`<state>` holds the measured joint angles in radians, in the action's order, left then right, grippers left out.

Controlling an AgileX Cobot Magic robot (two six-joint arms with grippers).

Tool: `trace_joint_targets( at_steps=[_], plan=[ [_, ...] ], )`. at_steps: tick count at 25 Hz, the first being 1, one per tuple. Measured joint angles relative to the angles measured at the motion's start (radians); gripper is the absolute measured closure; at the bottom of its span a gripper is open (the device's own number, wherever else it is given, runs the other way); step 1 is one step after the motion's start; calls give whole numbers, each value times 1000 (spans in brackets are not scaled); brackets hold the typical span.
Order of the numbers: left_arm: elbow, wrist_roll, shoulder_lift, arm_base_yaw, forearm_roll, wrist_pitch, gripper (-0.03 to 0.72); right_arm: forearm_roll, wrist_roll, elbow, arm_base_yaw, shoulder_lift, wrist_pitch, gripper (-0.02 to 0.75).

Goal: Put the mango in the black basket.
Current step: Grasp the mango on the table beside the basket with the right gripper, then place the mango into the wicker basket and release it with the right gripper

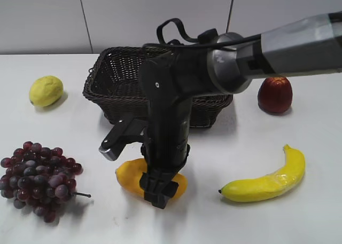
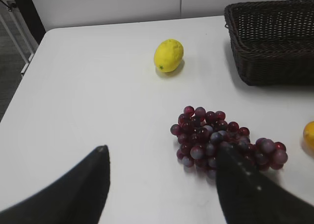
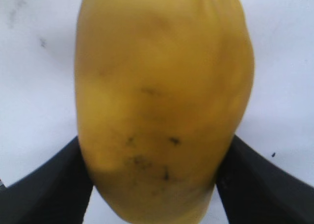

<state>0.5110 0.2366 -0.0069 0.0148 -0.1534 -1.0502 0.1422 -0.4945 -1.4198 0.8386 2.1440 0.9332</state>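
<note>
The right hand (image 1: 159, 193) is down on the mango (image 1: 131, 175), fingers clamped on either side, with the fruit still on the white desk (image 1: 299, 222) just in front of the black basket (image 1: 115, 76). Grapes (image 1: 37, 177) sit close to its left, a banana (image 1: 270, 180) off to the right, an apple (image 1: 274, 94) beside the basket and a lemon (image 1: 46, 90) far left. The left hand (image 2: 162, 185) hangs spread apart near the grapes.
</note>
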Motion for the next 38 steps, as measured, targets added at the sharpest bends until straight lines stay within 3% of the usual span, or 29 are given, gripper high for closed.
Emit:
trace_joint_targets(
  at_steps=[7, 11, 16, 19, 23, 31, 38],
  plan=[
    [0, 0, 0, 0, 0, 0, 169, 0, 0, -198, 0, 0, 250, 210],
    [0, 0, 0, 0, 0, 0, 169, -40, 0, -392, 0, -1, 271, 210],
    [0, 0, 0, 0, 0, 0, 169, -212, 1, -626, 0, -5, 275, 210],
    [0, 0, 0, 0, 0, 0, 169, -373, 0, -678, -12, -9, 211, 210],
    [0, 0, 0, 0, 0, 0, 169, -462, -1, -682, -55, 0, 108, 210],
    [0, 0, 0, 0, 0, 0, 169, -460, -1, -682, -177, 162, 36, 210],
    [0, 0, 0, 0, 0, 0, 169, -257, -1, -682, -187, 260, 39, 210]
  ],
)
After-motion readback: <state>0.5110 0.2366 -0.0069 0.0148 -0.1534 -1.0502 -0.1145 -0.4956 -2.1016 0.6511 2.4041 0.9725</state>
